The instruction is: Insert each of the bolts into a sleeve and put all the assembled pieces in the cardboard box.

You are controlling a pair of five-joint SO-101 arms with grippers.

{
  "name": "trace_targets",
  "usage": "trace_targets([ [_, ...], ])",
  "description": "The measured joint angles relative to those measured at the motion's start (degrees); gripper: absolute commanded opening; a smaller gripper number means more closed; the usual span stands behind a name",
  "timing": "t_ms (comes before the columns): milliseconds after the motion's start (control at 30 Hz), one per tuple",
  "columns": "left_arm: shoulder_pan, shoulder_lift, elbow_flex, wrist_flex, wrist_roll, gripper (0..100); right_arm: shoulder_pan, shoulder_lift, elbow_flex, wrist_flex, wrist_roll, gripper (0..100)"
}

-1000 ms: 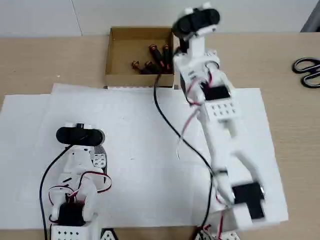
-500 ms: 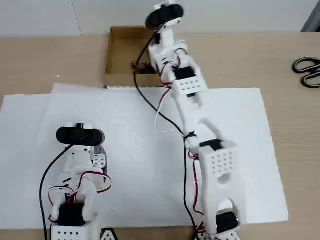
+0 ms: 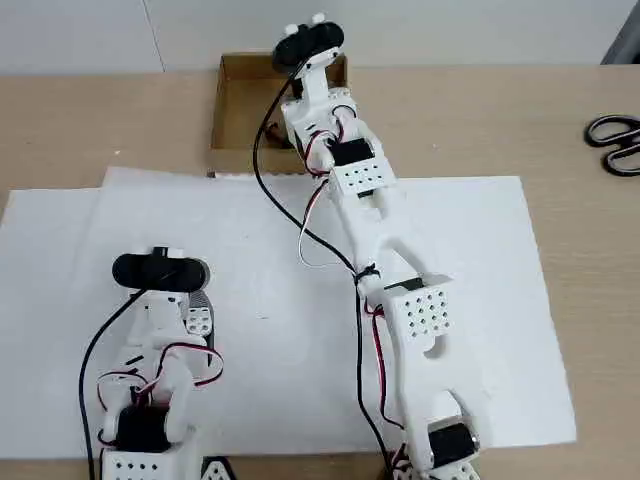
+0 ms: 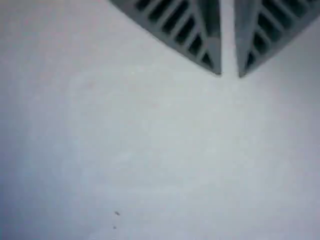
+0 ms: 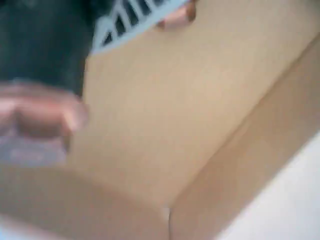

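**Two white robot arms at a light wooden surface (image 3: 480,120) partly covered with white paper (image 3: 260,300).** The right arm (image 3: 400,280) stretches to the far side. Its right gripper (image 5: 135,20) is lowered inside the single open brown cardboard box (image 3: 235,100), above the floor and close to an inner corner. Whether it is open or closed cannot be told. Blurred dark and copper-coloured shapes beside it are too unclear to count as bolts or sleeves. The left arm (image 3: 150,380) sits folded at the near left. The left gripper (image 4: 230,74) is closed to a slit on nothing, over the paper and well apart from the box. One pair of black-handled scissors (image 3: 615,140) lies at the far right.
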Motion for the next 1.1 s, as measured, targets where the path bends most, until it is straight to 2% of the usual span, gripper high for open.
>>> trace_targets([
  [100, 0.0, 0.0, 0.0, 0.0, 0.0, 1, 0.0, 0.0, 0.0, 3.3, 2.1, 21.8],
  [167, 0.0, 0.0, 0.0, 0.0, 0.0, 1, 0.1, -0.2, -0.4, 4.0, 2.9, 23.9],
  [500, 0.0, 0.0, 0.0, 0.0, 0.0, 1, 2.5, -2.6, -1.7, 4.9, 3.3, 23.8],
  [867, 0.0, 0.0, 0.0, 0.0, 0.0, 1, 5.9, -13.9, -1.8, 20.9, 3.3, 23.6],
  [933, 0.0, 0.0, 0.0, 0.0, 0.0, 1, 6.8, -15.4, -1.8, 23.7, 3.3, 20.3],
  [1067, 0.0, 0.0, 0.0, 0.0, 0.0, 1, 8.5, -18.6, -1.8, 28.9, 3.3, 1.2],
  [1100, 0.0, 0.0, 0.0, 0.0, 0.0, 1, 9.1, -19.3, -1.8, 29.7, 3.3, 0.0],
])
